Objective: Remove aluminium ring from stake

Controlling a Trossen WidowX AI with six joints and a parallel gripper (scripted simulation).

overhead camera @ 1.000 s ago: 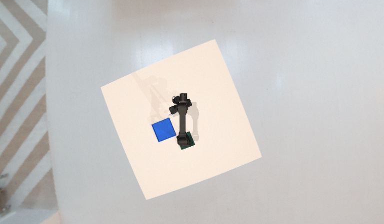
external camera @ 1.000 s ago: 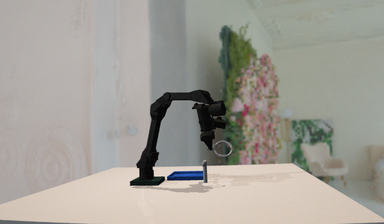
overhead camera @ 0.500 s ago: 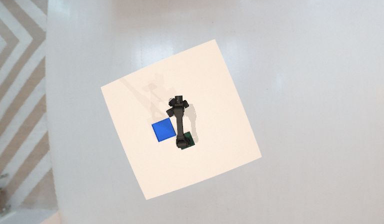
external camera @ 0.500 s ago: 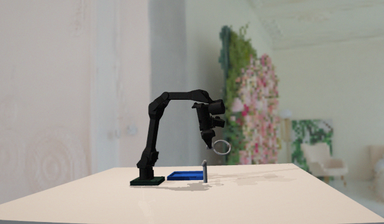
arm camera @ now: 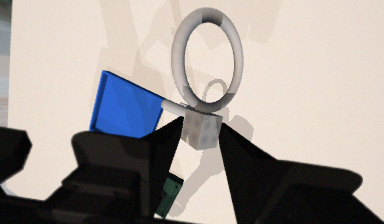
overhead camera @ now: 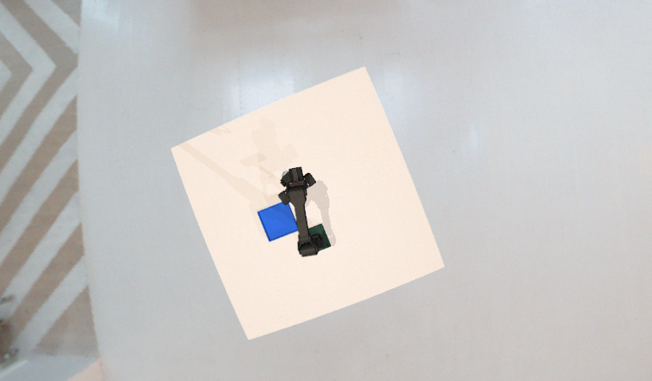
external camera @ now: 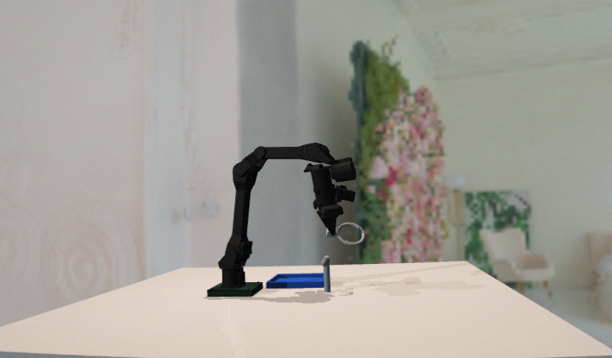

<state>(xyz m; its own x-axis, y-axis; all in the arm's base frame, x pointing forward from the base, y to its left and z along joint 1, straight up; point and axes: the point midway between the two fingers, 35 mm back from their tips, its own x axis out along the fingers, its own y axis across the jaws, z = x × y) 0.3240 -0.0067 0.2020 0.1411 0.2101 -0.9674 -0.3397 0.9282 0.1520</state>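
Observation:
My gripper (external camera: 331, 233) (arm camera: 201, 123) is shut on the square tab of the aluminium ring (external camera: 362, 238) (arm camera: 177, 59). The ring stands out beyond the fingertips, tilted up rather than flat. It is in the air, above and clear of the steel stake (external camera: 327, 278) (arm camera: 172, 107), whose foot has no ring around it. In the wrist view only part of the stake shows, behind the tab. The blue tray (overhead camera: 278, 222) (external camera: 295, 285) (arm camera: 125, 106) sits on the table to the left in the wrist view. In the top view the arm hides the tab and most of the stake.
The arm's dark green base (overhead camera: 323, 232) (external camera: 234, 291) (arm camera: 169, 196) stands near the tray. The pale square table (overhead camera: 370, 180) (external camera: 361, 327) bears the arm, tray and stake. The stake stands upright near the tray, lower than the ring, with its cross-bar on top.

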